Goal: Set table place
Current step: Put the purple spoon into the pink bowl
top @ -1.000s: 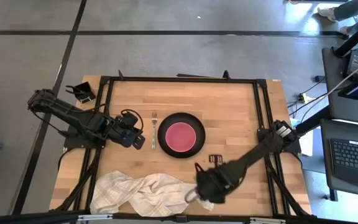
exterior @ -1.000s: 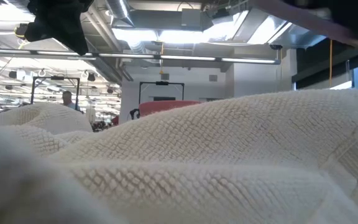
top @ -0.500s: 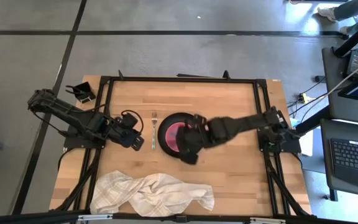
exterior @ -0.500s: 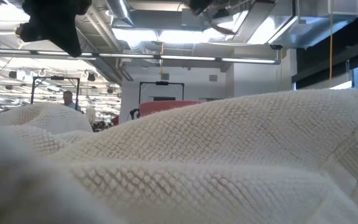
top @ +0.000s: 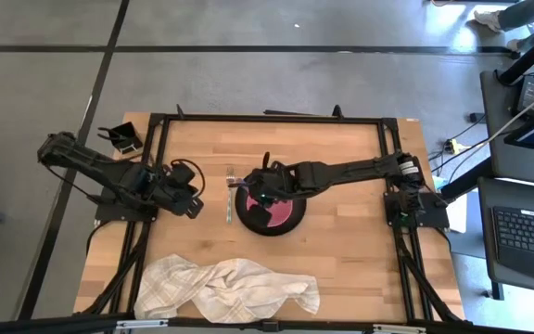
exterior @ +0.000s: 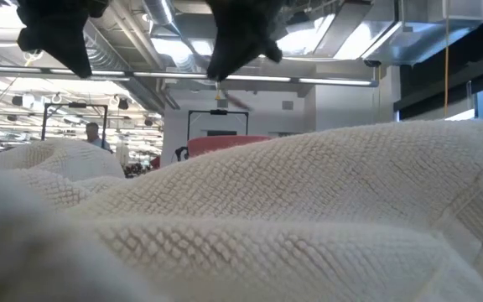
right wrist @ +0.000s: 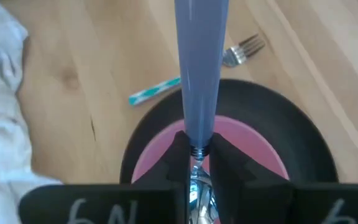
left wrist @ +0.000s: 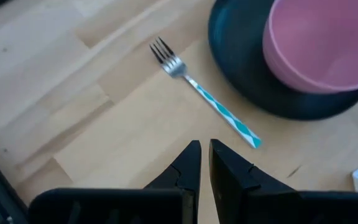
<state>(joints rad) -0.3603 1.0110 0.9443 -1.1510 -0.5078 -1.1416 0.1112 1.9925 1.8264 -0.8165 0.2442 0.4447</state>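
The black plate (top: 281,219) lies mid-table with the pink bowl (top: 265,210) in it. The fork (top: 229,197), with silver tines and a teal-striped handle, lies flat just left of the plate; it also shows in the left wrist view (left wrist: 204,102). My right gripper (top: 247,186) hangs over the plate's left part, shut on the purple-handled spoon (right wrist: 201,62). My left gripper (top: 193,202) is shut and empty, left of the fork, above the table (top: 341,158). My right gripper pinches the spoon between its two fingers at the metal neck (right wrist: 197,153), where the purple handle ends. The handle sticks out forward past the fingertips, toward the table's left. The spoon is lifted clear, above the pink bowl (right wrist: 253,143) and plate (right wrist: 291,118).
A crumpled white waffle towel (top: 235,288) lies along the near edge and fills the low view (exterior: 292,218). A small black holder (top: 120,138) sits off the far left corner. Bare wood lies right of the plate.
My right gripper has swung from the towel's right end at the near edge toward the far left, over the plate, carrying the spoon. It now hangs over the plate's left part. My left gripper has drawn back a little toward the table's left edge.
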